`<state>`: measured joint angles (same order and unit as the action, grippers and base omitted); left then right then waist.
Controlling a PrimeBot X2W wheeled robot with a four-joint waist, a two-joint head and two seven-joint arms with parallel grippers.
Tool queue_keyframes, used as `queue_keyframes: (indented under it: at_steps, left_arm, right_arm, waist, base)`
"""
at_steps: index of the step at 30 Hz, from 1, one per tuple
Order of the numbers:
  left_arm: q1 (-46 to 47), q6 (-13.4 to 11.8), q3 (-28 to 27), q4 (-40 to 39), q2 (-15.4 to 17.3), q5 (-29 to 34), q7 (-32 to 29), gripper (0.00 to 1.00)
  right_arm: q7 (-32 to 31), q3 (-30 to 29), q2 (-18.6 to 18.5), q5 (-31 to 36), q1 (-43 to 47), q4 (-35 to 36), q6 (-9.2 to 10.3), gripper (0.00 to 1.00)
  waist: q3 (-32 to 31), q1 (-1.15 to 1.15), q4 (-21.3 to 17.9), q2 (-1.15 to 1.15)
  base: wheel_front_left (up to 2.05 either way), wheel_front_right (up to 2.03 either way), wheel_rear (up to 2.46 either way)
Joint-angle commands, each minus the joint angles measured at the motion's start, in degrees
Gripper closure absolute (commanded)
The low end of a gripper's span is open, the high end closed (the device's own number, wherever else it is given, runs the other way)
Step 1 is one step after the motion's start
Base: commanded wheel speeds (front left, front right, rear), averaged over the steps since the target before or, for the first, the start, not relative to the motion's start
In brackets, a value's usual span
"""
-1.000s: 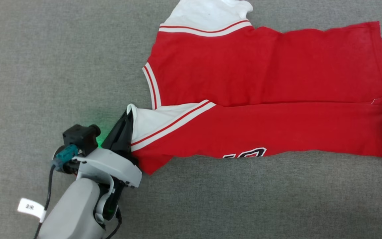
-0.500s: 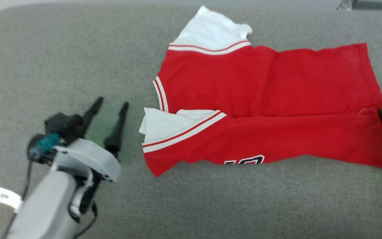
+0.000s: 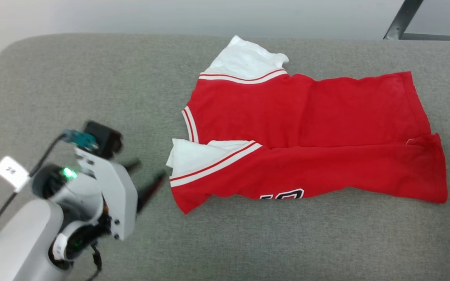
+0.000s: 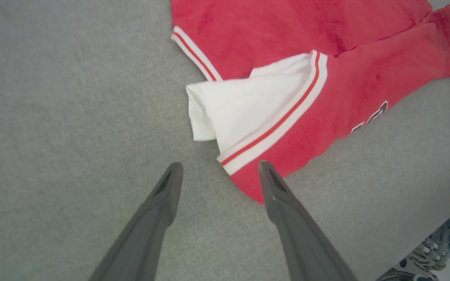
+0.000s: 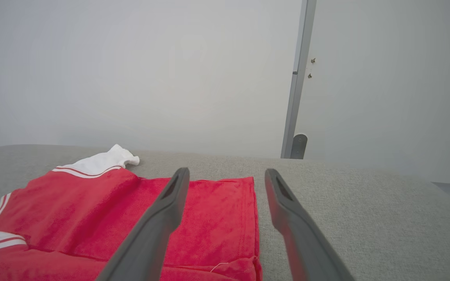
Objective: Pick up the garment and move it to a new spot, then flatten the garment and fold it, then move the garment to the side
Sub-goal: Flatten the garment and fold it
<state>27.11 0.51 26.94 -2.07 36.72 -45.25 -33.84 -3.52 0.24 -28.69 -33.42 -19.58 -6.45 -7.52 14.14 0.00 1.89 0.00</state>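
Lying half-folded on grey surface (image 3: 72,78), garment (image 3: 307,128) sits just ahead of left gripper (image 3: 149,171), spread wide, empty; right gripper (image 5: 227,171), equally wide, hangs by its hem.

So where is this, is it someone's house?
Probably not a house; it looks more like a robot test room. The red jersey lies on a big grey padded surface, with a plain pale wall and a bare metal post behind.

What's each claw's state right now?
Left claw: open, holding nothing, beside the garment.
Right claw: open, holding nothing, by the garment's hem end.
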Motion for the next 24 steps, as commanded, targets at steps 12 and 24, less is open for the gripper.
queue_keyframes:
  at_steps: [12, 24]
  left_arm:
    - [-0.35, -2.4, 0.78, 0.6, -0.48, -10.89, -14.01, 0.0]
    - [2.31, 0.27, 2.89, 9.5, -4.52, -11.09, -12.97, 0.0]
  right_arm:
    - [-2.32, -0.94, 2.64, 1.08, -0.67, 3.36, 0.06, 0.0]
    - [-2.47, -1.24, 2.84, 0.64, -1.94, 3.59, 0.06, 0.0]
  waist:
    - [5.01, 0.0, -4.23, 0.0]
    - [7.38, 0.0, -6.32, 0.0]
  base:
    - [0.0, 0.0, 0.0]
    - [0.0, 0.0, 0.0]
